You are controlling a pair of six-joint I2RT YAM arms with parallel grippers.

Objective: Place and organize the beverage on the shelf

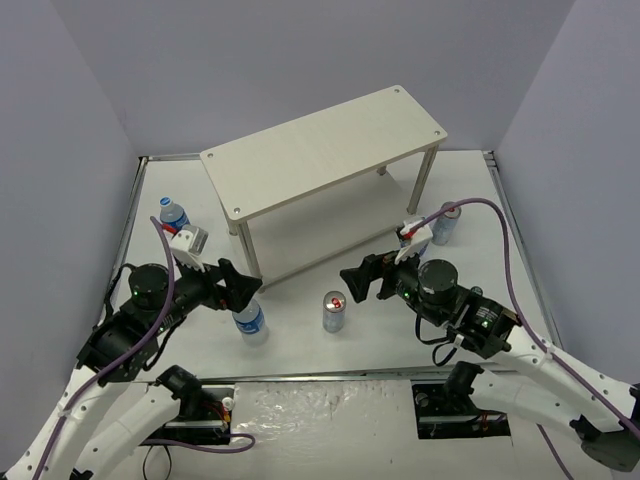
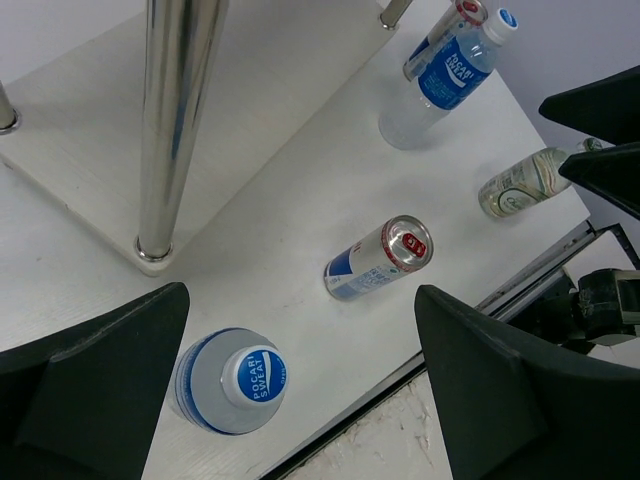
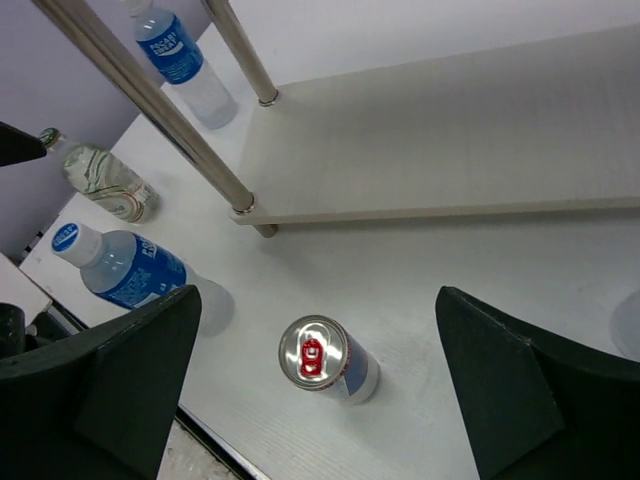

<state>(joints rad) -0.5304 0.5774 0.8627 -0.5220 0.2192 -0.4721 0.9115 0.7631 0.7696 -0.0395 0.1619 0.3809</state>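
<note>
The pale wooden shelf [image 1: 325,150] stands at the back centre, both boards bare. My left gripper [image 1: 238,287] is open and empty over a tall blue-labelled bottle [image 1: 250,322], which shows beside its left finger in the left wrist view [image 2: 232,380]. My right gripper [image 1: 365,278] is open and empty just right of an upright red-topped can [image 1: 334,312], which sits between its fingers in the right wrist view [image 3: 325,358]. Another bottle [image 1: 173,213] stands back left. A bottle [image 1: 415,240] and a can [image 1: 447,222] stand at the right. Small clear bottles show in the wrist views [image 2: 520,185] [image 3: 100,180].
The shelf's metal legs [image 2: 175,120] [image 3: 150,105] stand close to both grippers. The table's front edge [image 1: 330,375] runs just in front of the can and the near bottle. Grey walls enclose the table on three sides.
</note>
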